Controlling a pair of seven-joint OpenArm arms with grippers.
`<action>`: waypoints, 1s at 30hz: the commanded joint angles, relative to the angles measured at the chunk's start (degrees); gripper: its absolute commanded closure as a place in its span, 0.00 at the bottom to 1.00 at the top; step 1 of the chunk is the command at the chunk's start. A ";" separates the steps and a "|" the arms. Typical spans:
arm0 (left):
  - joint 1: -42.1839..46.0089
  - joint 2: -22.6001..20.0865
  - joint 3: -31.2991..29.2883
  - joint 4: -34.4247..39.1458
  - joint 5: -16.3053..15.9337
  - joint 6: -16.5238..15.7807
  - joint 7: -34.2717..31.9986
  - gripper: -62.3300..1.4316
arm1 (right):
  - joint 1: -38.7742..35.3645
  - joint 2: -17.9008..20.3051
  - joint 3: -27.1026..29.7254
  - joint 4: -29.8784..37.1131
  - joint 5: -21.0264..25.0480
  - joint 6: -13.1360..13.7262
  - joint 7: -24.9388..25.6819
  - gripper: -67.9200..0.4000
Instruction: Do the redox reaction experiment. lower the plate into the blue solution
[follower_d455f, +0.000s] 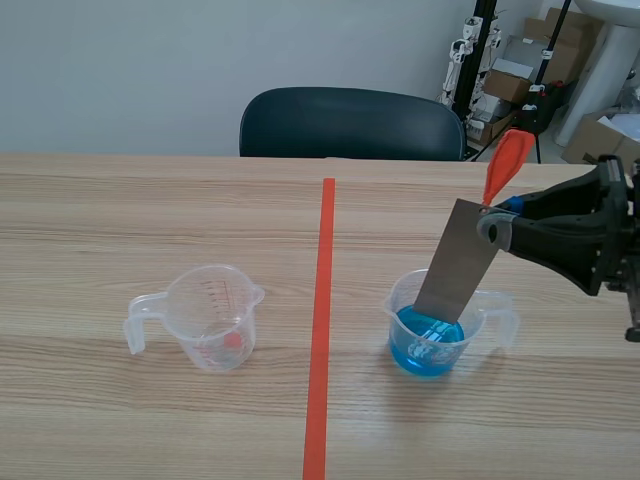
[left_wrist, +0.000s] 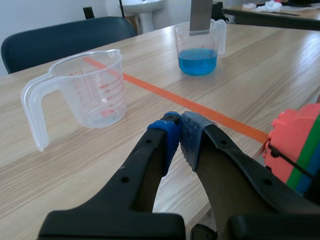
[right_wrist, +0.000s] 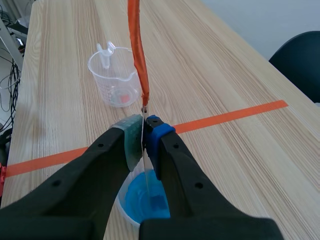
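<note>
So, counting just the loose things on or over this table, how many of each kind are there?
Measuring cups: 2, the cup with blue solution and the empty cup.
Plates: 1, the metal plate, held in the right gripper.
Total: 3.

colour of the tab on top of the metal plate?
Orange-red tab, clearest in the scene view, above the grey plate.
</note>
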 joint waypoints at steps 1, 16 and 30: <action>-1.90 0.52 1.29 0.33 0.44 1.60 -2.62 0.92 | 0.68 -0.33 0.87 -0.11 0.37 0.07 0.90 0.99; -4.98 1.86 6.01 -0.83 0.74 5.22 -2.62 0.92 | 0.68 -6.54 0.87 -6.08 -3.82 0.02 2.01 0.99; -4.98 3.02 6.03 -0.81 0.81 1.53 -2.62 0.00 | 0.68 -10.67 0.87 -10.58 -7.72 -0.20 3.76 0.99</action>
